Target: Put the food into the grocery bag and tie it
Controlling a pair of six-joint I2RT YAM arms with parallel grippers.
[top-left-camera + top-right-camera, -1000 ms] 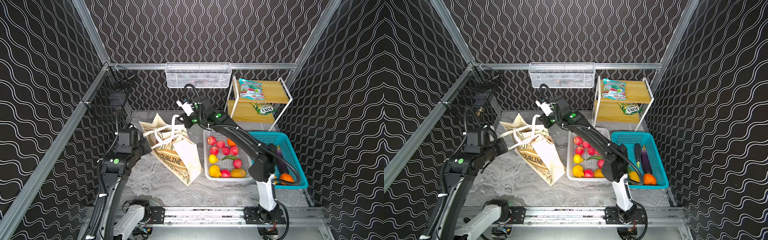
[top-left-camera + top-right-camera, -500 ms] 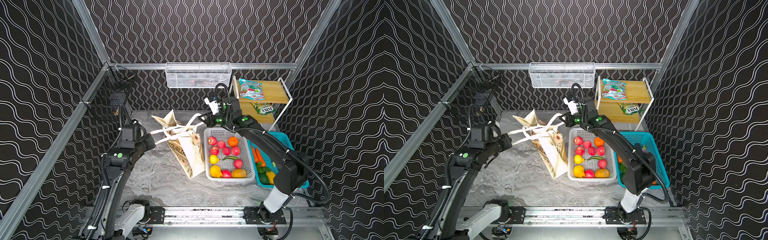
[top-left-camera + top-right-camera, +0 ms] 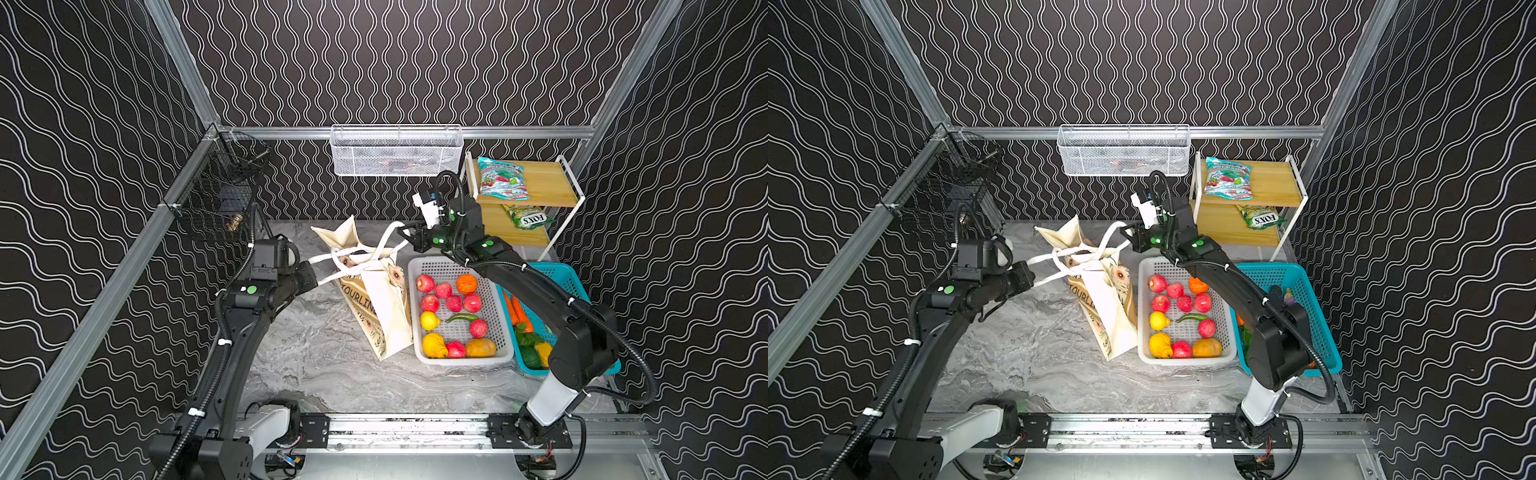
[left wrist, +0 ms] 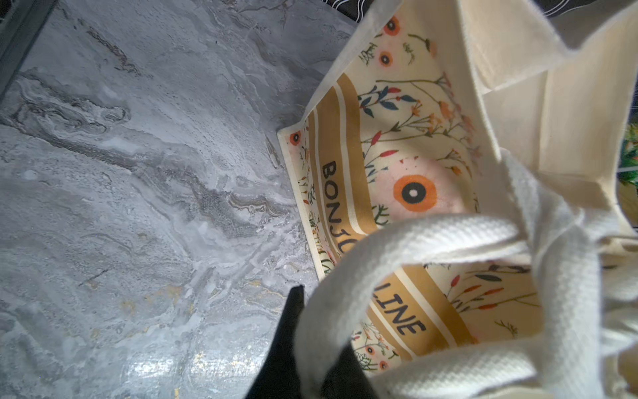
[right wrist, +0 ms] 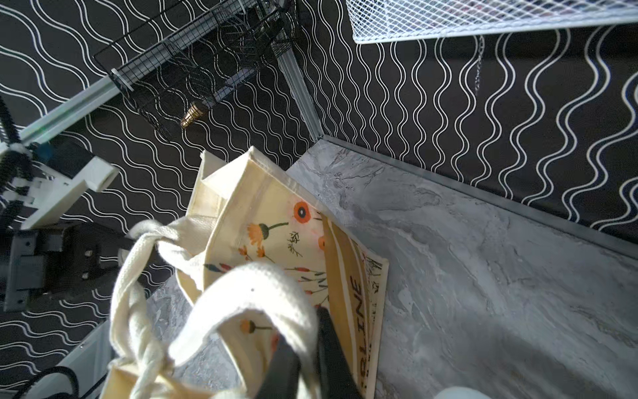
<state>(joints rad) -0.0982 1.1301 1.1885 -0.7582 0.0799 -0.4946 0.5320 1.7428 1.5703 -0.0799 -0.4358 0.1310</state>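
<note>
Inside grocery bag, contents hidden; straps twisted.

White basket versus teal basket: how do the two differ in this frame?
The white basket stands right beside the grocery bag; the teal basket lies beyond it. The white basket shows almost in full; the teal basket is partly hidden by the right arm. The white basket holds red fruit, an orange and a green chili; the teal basket holds carrots and green vegetables. Both are perforated rectangular tubs, side by side.
</note>
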